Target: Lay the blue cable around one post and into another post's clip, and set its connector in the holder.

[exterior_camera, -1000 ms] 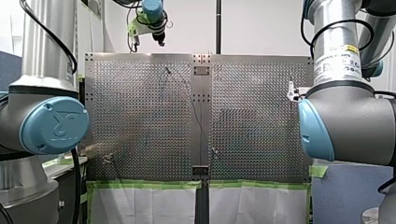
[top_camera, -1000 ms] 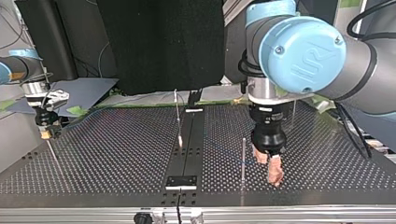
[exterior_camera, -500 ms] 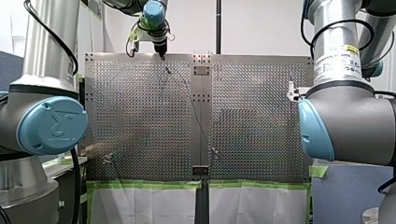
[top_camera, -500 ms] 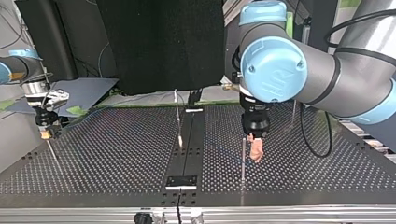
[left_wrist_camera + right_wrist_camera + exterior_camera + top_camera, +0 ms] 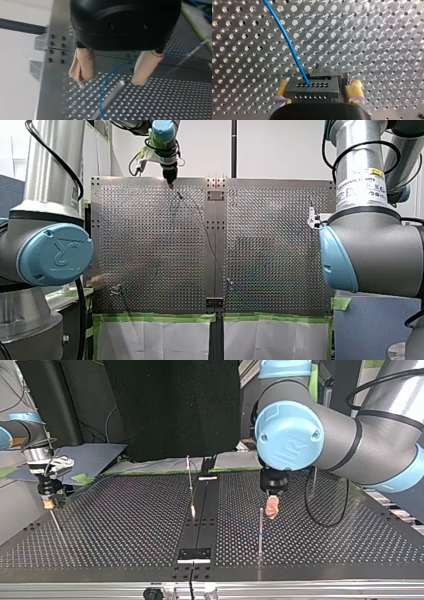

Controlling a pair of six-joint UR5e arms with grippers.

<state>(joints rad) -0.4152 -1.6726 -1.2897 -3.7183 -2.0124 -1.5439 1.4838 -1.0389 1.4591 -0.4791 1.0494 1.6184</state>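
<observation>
My left end effector hangs over the perforated bench, near the edge farthest from the arms' bases. Its two beige-padded fingers are spread wide and hold nothing. Their tips are well above the bench surface. Between them stands a slim metal post, and the blue cable curves through the same gap, passing just beside the post. In the top view this end effector sits right behind the top of that post, to the right of the black strip that runs down the middle of the bench. My right end effector is at the top view's left, over the side edge of the bench. Its yellow pads are closed against the two ends of a dark block with rows of small holes, the connector, which it carries above the perforated plate. The blue cable enters the top face of the connector and rises away from it in a smooth arc across the plate. In the top view a faint stretch of the cable lies on the bench, running toward the post beside my left end effector.
</observation>
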